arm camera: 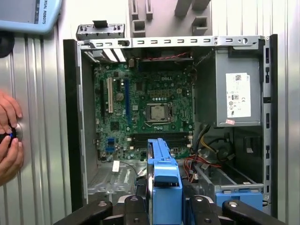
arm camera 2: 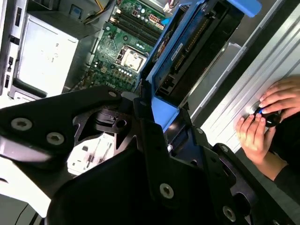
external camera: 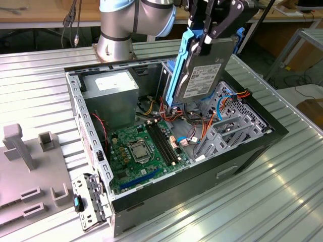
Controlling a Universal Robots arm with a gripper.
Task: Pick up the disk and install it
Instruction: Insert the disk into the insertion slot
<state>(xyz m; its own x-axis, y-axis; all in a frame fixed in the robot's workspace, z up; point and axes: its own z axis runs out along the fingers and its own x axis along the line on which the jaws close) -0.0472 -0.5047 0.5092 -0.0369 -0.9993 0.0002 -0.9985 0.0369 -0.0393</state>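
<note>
The disk [external camera: 202,70] hangs clamped in the pincer [external camera: 208,36], standing on edge and tilted. In the exterior view it is above the open case, at about 1 o'clock from the case's middle.

The ribbed metal table [external camera: 272,201] carries the computer case [external camera: 242,164], which lies on its side with the open face up. Inside, the power supply [external camera: 111,91] sits at 10 o'clock, the motherboard [external camera: 141,151] at 8 o'clock and the metal drive cage [external camera: 237,118] at 3 o'clock. The cage is just beside and below the disk's lower edge. Loose cables [external camera: 204,126] run between board and cage, directly under the disk.

The blue rail [external camera: 179,70] edges the disk, and the pincer's fingers close over the disk's upper end.

As I judge it, the step calls for a firm hold and a slow descent. The disk should be squared to the cage's opening before its lower corner nears the cables, since a snagged wire could twist it in the grip.

A person's hand [arm camera 2: 260,124] rests on the table beside the case.
</note>
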